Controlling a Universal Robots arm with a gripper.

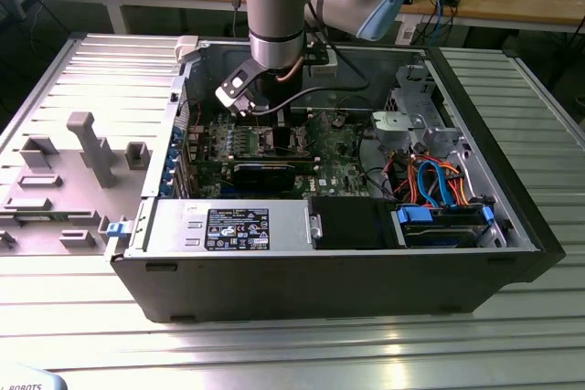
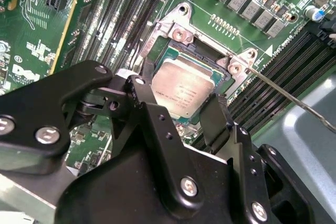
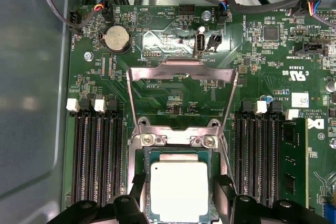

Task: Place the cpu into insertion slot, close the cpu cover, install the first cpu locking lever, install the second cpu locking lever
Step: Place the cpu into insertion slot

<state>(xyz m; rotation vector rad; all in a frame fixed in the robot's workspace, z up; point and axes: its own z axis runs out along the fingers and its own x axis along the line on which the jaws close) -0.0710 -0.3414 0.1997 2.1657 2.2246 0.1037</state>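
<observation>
**Inspector:** Cpu position, second wrist view first?

**Operator:** It lies flat in the insertion slot, metal top up and square to the rim. My tool straddles it, narrowed to chip width, with its fingers just outside two opposite edges. I make out a small gap, so I judge it not to be gripping. Holding by the edges would keep the underside contacts untouched. One locking lever stands swung clear of the socket, leaving the opening free.

**Inspector:** First wrist view?

**Operator:** The seating agrees. The cpu sits inside the slot's frame, between the two banks of memory slots. The cpu cover is hinged back and open, and the green board shows through its window. It has to stand that way, or nothing could go in from above. I judge the placing step near complete, with the cover and levers not yet done.

**Inspector:** Exterior view?

**Operator:** My arm reaches straight down into the open computer case, which lies on its side on the slatted tabletop. That puts the board face up, so a vertical approach sets the chip level.
</observation>
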